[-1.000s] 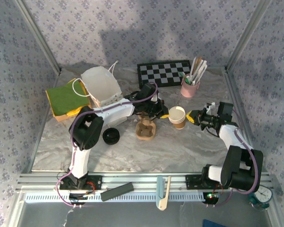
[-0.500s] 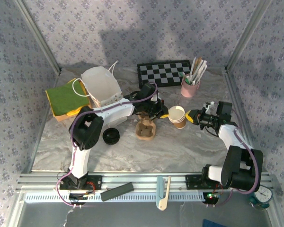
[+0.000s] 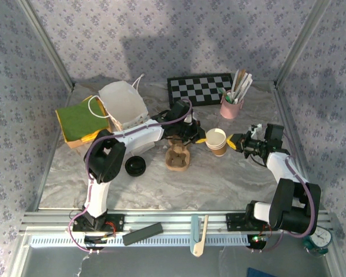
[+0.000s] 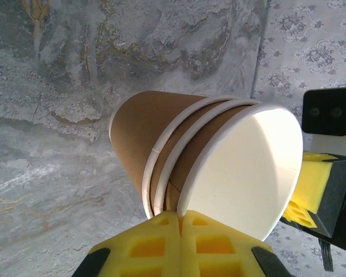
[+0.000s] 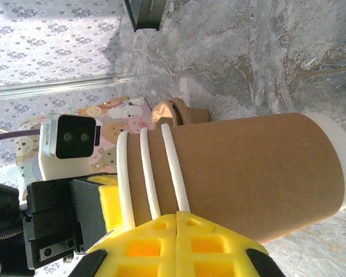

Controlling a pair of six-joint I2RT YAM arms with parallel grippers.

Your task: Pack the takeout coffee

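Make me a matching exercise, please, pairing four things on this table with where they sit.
Things:
1 paper cup stack
2 black lid
3 pink stirrer cup
4 checkerboard

Places:
A at the back, centre
B just right of the pulp tray
C left of the pulp tray
D right of the checkerboard

Pairs: 1-B, 2-C, 3-D, 4-A

Checkerboard (image 3: 199, 89), pink stirrer cup (image 3: 231, 107), white bag (image 3: 123, 104)

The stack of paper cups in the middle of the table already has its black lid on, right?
No. The stack of paper cups in the middle of the table is open-topped; the black lid lies on the table beside the left arm, as the top external view shows.
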